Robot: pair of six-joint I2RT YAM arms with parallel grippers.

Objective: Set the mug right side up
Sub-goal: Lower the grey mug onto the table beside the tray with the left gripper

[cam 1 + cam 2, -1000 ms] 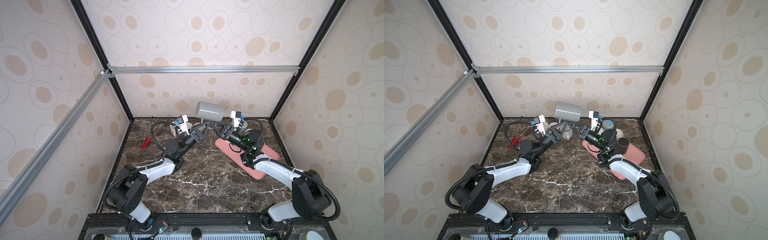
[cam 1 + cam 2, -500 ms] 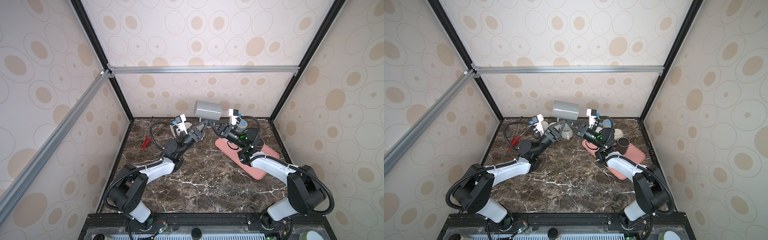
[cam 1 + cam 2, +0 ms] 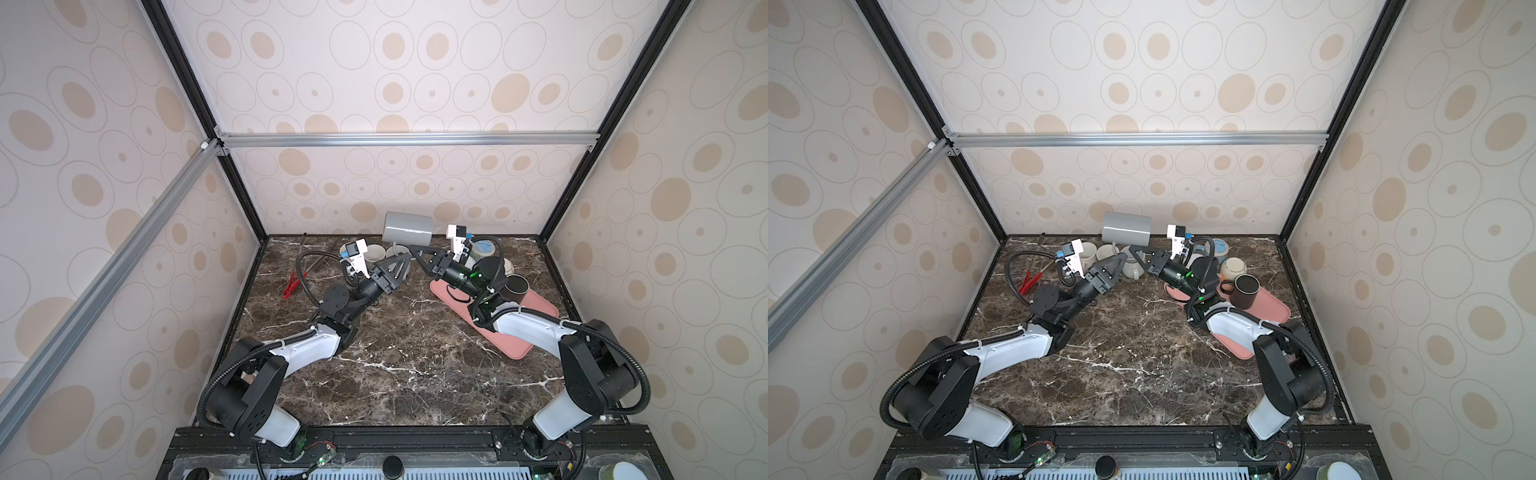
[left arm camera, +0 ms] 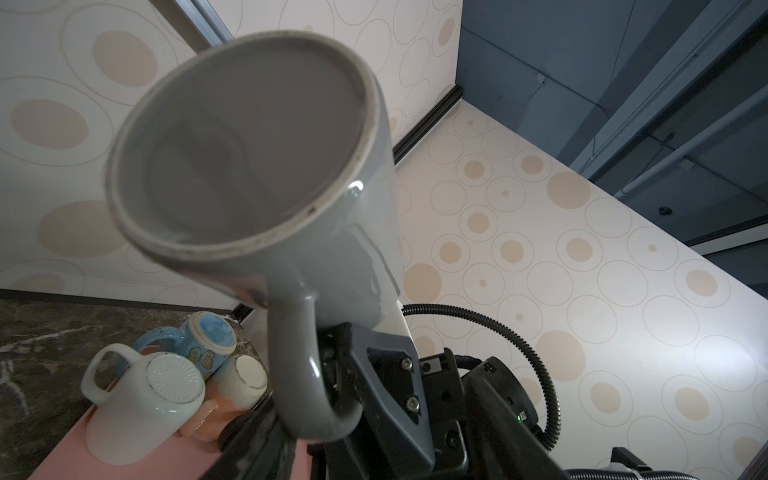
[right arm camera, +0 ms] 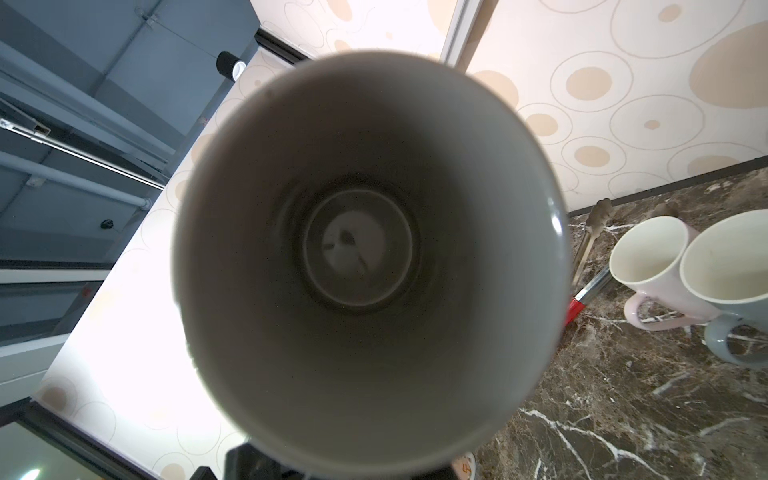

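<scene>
Where the marble tabletop [image 3: 395, 353] nears the left wall, red-handled tongs [image 3: 293, 284] lie flat. Next comes the left gripper [image 3: 404, 264], raised off the tabletop and aimed up at the grey mug [image 3: 409, 228]. Its jaws stand open, but I cannot tell from any view whether it touches the mug. The grey mug hangs in the air over the back middle of the tabletop, lying on its side. Its base faces the left arm's wrist camera and its mouth faces the right arm's. The right gripper [image 3: 412, 250] is clamped on the mug's handle [image 4: 307, 374], which points down from the body. Farther right, a pink tray [image 3: 519, 328] lies on the tabletop and carries a dark brown mug [image 3: 515, 286], upright with its mouth up.
</scene>
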